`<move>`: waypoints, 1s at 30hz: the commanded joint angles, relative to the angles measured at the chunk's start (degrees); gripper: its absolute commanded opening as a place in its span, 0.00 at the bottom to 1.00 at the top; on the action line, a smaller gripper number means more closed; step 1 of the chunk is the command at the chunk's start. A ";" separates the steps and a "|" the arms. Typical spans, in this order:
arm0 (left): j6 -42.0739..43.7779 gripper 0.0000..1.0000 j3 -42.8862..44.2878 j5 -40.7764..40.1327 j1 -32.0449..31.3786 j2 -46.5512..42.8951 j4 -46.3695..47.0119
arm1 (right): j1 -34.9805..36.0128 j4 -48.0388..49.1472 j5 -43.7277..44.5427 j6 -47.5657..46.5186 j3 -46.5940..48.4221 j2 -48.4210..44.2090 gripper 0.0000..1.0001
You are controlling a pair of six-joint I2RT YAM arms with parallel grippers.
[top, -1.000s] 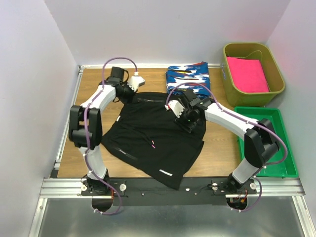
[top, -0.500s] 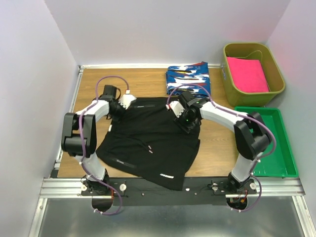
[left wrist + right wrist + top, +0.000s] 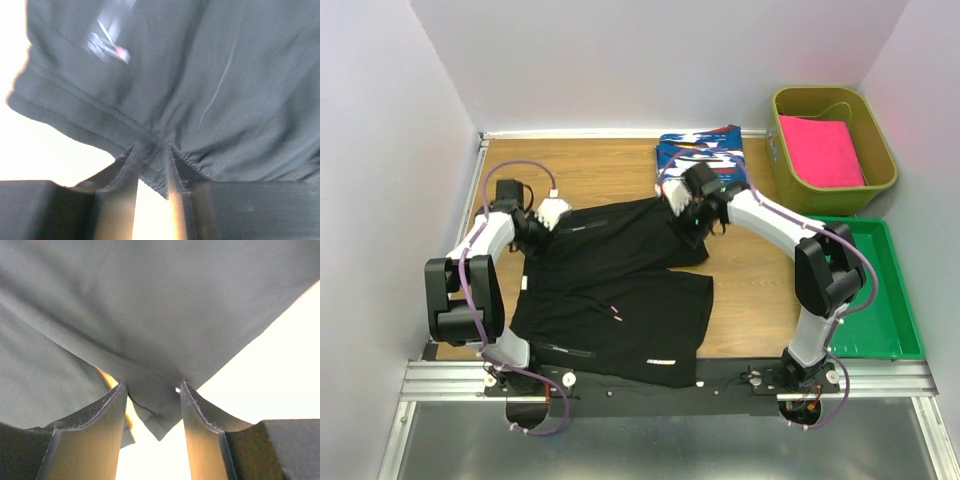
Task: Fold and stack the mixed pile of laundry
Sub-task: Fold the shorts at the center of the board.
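Observation:
The black garment (image 3: 620, 290) lies spread over the near half of the table, its upper part drawn into a band that runs between the two grippers. At that band's left end is my left gripper (image 3: 540, 225). In the left wrist view its jaws (image 3: 150, 147) stand slightly apart, with the garment's hem (image 3: 150, 170) in the gap. My right gripper (image 3: 692, 215) sits at the band's right end. Its jaws (image 3: 152, 387) stand wide apart around a loose corner of the black cloth (image 3: 157, 425). The blue blotched cloth (image 3: 700, 150) lies folded at the back.
An olive bin (image 3: 875, 185) at the back right holds a bright pink folded cloth (image 3: 820, 150). In front of it stands a green tray (image 3: 865, 270). Bare wooden table (image 3: 590, 170) shows behind the garment, and grey walls close in the left and the back.
My left arm has swung left and dragged the garment's left side with it, and its jaws have parted. The right gripper has moved slightly toward the back.

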 commanded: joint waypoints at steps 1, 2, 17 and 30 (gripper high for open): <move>5.48 0.49 10.05 9.78 0.10 -1.69 -5.29 | -7.26 2.75 -4.67 -0.31 10.88 1.72 0.55; 5.65 0.50 11.21 10.40 0.19 -1.08 -5.73 | -8.15 3.10 -5.20 -0.31 13.68 2.69 0.55; 0.12 0.50 22.38 9.09 0.54 14.47 -0.47 | -10.10 4.16 -11.36 1.18 16.88 15.79 0.53; 0.91 0.45 16.06 5.66 0.54 15.63 0.33 | -8.08 4.95 -12.14 -1.90 -4.21 8.24 0.52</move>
